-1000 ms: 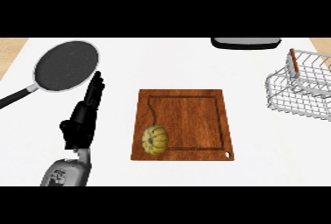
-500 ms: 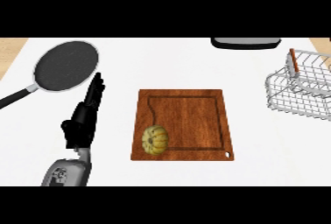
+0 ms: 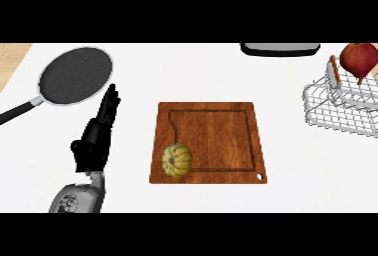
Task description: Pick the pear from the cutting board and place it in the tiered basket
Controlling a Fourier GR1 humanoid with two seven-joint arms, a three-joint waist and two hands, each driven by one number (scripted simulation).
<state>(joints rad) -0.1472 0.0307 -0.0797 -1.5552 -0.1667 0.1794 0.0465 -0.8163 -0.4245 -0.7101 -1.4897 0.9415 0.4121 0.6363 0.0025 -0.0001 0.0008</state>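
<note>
Robot hand (image 3: 92, 146), left, fingers (image 3: 111, 102) straight, beside one cutting board (image 3: 215, 127) bearing one fruit (image 3: 177, 159).

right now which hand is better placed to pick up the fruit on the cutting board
Left. The left hand is open beside the cutting board's left edge, close to the fruit at the board's lower-left corner. The right hand is not in view.

Black left hand (image 3: 94, 145) (grey forearm (image 3: 77, 197)).
</note>
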